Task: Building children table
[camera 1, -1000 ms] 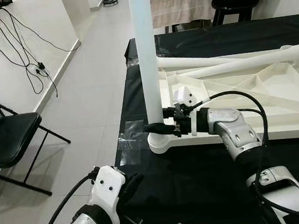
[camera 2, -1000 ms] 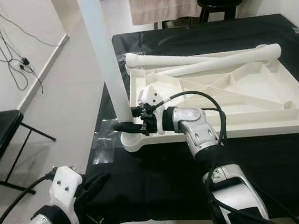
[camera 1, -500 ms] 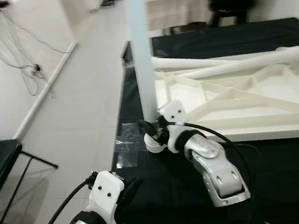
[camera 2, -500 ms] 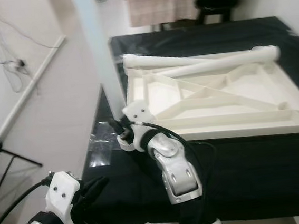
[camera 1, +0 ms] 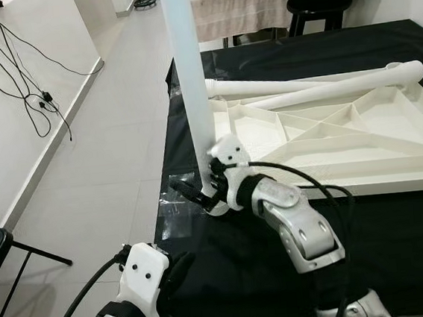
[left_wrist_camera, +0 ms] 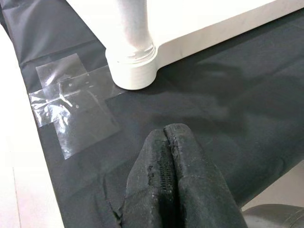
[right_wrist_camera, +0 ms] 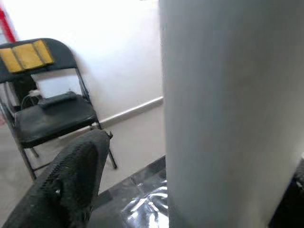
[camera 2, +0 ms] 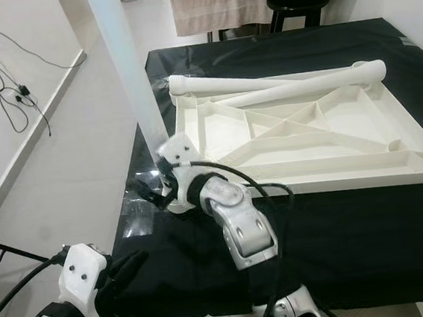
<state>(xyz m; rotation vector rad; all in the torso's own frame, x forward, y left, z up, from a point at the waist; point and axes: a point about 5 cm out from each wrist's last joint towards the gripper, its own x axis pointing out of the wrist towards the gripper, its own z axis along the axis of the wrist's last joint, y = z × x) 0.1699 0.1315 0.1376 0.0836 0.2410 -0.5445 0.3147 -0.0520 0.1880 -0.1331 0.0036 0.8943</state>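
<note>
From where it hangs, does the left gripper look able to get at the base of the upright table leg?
Probably yes: the left gripper, fingers shut, sits at the black cloth's near edge, with bare cloth up to the leg's base. The right gripper already works there.

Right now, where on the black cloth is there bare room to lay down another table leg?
The black cloth is bare in front of the tabletop's near edge, and behind the two loose legs. The corner is crowded: the upright leg, the right tool and clear tape.

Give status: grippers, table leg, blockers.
Right gripper jaws open around upright leg base. Left gripper shut, idle over black cloth. Two loose legs lie across tabletop.
</note>
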